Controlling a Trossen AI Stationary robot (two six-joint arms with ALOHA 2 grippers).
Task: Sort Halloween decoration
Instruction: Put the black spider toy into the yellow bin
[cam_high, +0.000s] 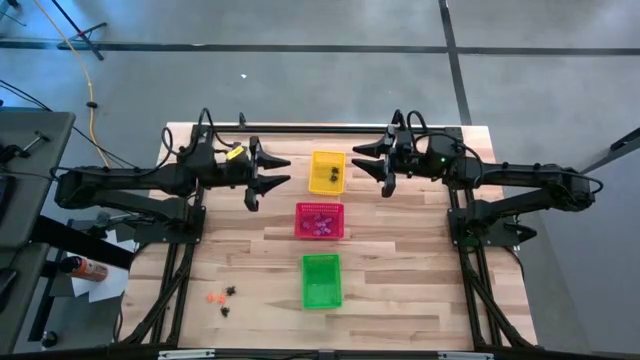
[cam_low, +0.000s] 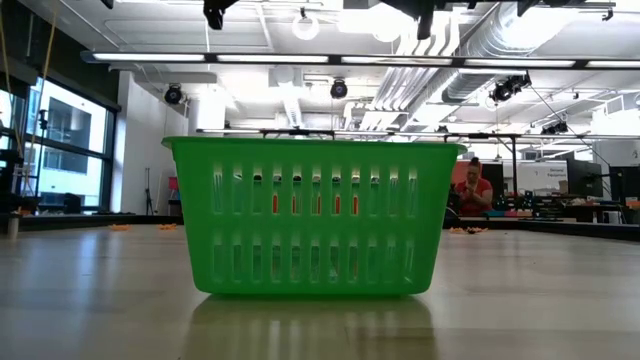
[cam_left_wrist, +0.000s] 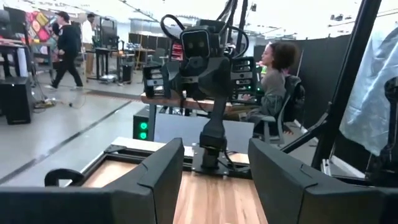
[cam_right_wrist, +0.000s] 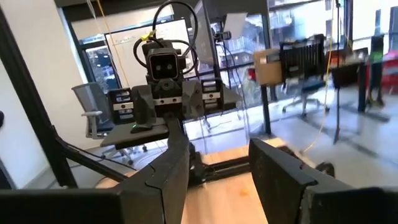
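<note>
Right now I am watching both arms hanging level above the far end of the table (cam_high: 400, 300), facing each other across the yellow basket (cam_high: 327, 172). I am seeing the left gripper (cam_high: 279, 171) with its fingers spread apart and nothing between them; the left wrist view is showing its two dark fingers (cam_left_wrist: 158, 177) with open space between. I am seeing the right gripper (cam_high: 364, 163) likewise parted and carrying nothing, with bare tabletop showing between its fingers (cam_right_wrist: 283, 174) in the right wrist view.

Down the middle of the table, three baskets are sitting in a row: the yellow one farthest, the red basket (cam_high: 319, 221) in the middle, and the green basket (cam_high: 321, 281) nearest. Dark trinkets (cam_high: 333, 175) are lying in the yellow basket, and purple-pink trinkets (cam_high: 320, 225) are lying in the red one. I am not seeing anything in the green basket. On the near left part of the table, well apart from the baskets, two orange trinkets (cam_high: 212, 298) and two black trinkets (cam_high: 230, 292) are lying loose on the wood.
</note>
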